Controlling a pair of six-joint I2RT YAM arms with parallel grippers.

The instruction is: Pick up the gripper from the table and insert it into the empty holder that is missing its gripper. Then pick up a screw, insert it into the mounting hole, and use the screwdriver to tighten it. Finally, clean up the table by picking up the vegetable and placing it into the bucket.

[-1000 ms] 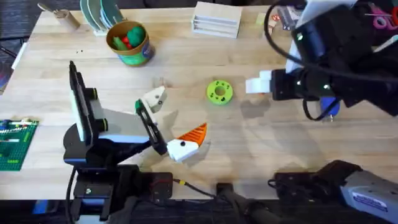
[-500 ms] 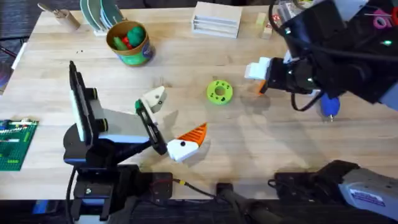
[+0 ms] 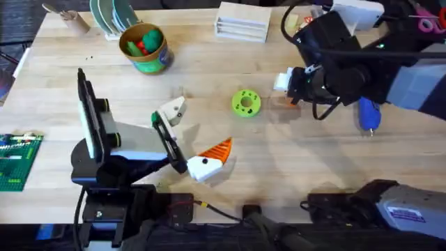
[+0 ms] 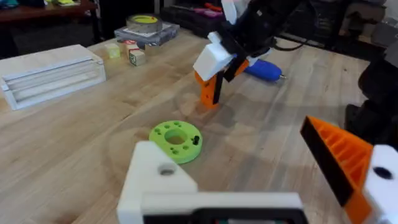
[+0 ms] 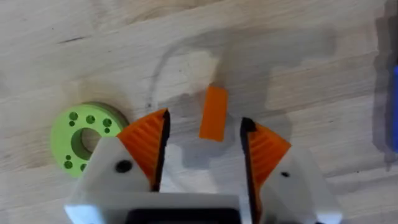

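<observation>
Two arms share this table (image 3: 63, 104), and I'd bring my right gripper (image 5: 204, 143), its fingers spread astride the gripper (image 5: 213, 112) lying toward the right edge just beside the green disc (image 3: 245, 102), straight down, pinching squarely across its flanks so it cannot twist.

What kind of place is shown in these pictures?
Probably a robotics lab workbench: a wooden table with a blue screwdriver, a green disc, and the right pincer open above an orange gripper.
</observation>
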